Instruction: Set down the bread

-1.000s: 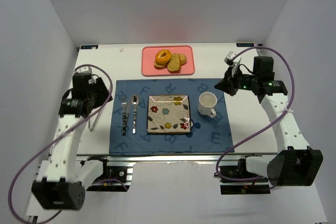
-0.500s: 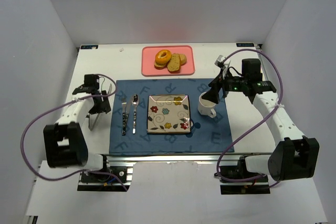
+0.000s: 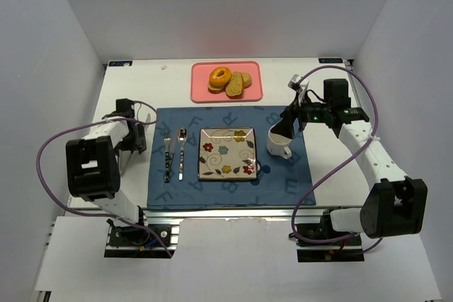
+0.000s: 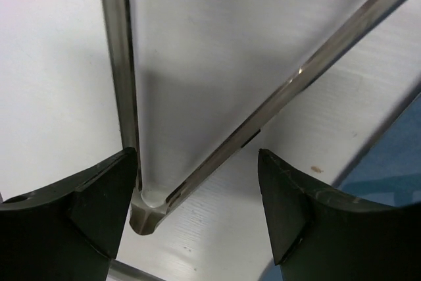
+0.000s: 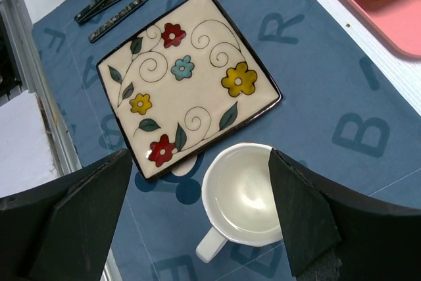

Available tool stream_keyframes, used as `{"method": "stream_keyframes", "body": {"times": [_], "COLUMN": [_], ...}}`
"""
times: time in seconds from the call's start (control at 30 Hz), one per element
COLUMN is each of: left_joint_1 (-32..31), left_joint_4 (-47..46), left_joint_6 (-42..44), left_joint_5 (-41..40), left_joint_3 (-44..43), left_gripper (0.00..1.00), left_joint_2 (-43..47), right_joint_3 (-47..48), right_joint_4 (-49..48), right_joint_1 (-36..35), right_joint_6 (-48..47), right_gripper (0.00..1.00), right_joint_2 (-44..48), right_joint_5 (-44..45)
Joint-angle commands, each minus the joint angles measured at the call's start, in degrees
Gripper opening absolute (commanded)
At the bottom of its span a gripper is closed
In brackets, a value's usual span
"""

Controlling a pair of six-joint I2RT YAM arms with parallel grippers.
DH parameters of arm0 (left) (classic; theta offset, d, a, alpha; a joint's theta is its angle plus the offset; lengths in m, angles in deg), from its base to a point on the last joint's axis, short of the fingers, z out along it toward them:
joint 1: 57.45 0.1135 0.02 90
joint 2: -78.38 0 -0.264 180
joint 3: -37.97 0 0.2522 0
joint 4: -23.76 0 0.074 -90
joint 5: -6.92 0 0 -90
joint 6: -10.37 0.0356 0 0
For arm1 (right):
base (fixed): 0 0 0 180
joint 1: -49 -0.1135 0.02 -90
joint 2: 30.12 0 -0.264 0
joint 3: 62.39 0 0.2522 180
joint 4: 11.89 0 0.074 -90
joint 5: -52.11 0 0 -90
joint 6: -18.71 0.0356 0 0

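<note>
Right tool (image 5: 199, 156) hangs spread above the cup (image 5: 243, 192), left tool (image 4: 196, 156) likewise spread, while the bread (image 3: 220, 76), a glossy golden-orange ring with a small hole, lies on the pink tray (image 3: 201, 92) at the far edge of the worktop (image 3: 141, 83).

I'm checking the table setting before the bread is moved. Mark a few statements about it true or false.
1. The bread lies on the pink tray. True.
2. The plate already holds a slice. False: nothing lies on the plate.
3. The right gripper is open above the mug. True.
4. The fork and spoon lie to the right of the plate. False: they lie on its left, on the blue mat.
</note>
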Motion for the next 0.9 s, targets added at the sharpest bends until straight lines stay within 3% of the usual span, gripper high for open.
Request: {"method": "stream_keyframes", "body": {"times": [0.0,0.33,0.4,0.7,0.73,0.77,0.87], "left_joint_1": [0.86,0.86,0.95,1.47,1.74,2.0,3.23], "left_joint_4": [-0.16,1.87,1.17,4.15,4.5,4.59,4.86], "left_joint_6": [1.78,2.39,5.81,12.06,13.02,14.77,16.19], "left_joint_5": [1.45,-1.09,-1.18,4.0,6.62,10.21,10.25], "left_joint_3": [-4.75,-6.08,-5.12,-7.93,-8.1,-8.19,-7.67], "left_gripper": [0.83,0.85,0.84,0.81,0.86,0.98,0.98], "left_joint_2": [1.13,4.83,3.69,2.28,2.19,2.1,2.01], "right_joint_3": [1.26,2.04,2.48,1.61,1.61,1.69,2.4], "right_joint_4": [-0.59,-1.99,-1.82,-1.99,-1.99,-1.73,-1.03], "right_joint_1": [-0.15,-0.06,-0.06,1.79,1.96,1.96,2.14], "right_joint_6": [-1.18,-0.04,-0.65,-1.53,-1.62,-1.62,-1.79], "right_gripper": [0.89,0.89,0.89,0.89,0.89,0.89,0.89], "right_joint_2": [-0.63,-3.26,-3.53,-4.32,-4.49,-4.84,-5.64], "right_joint_5": [0.34,0.34,0.25,-2.29,-2.47,-2.65,-3.17]}}
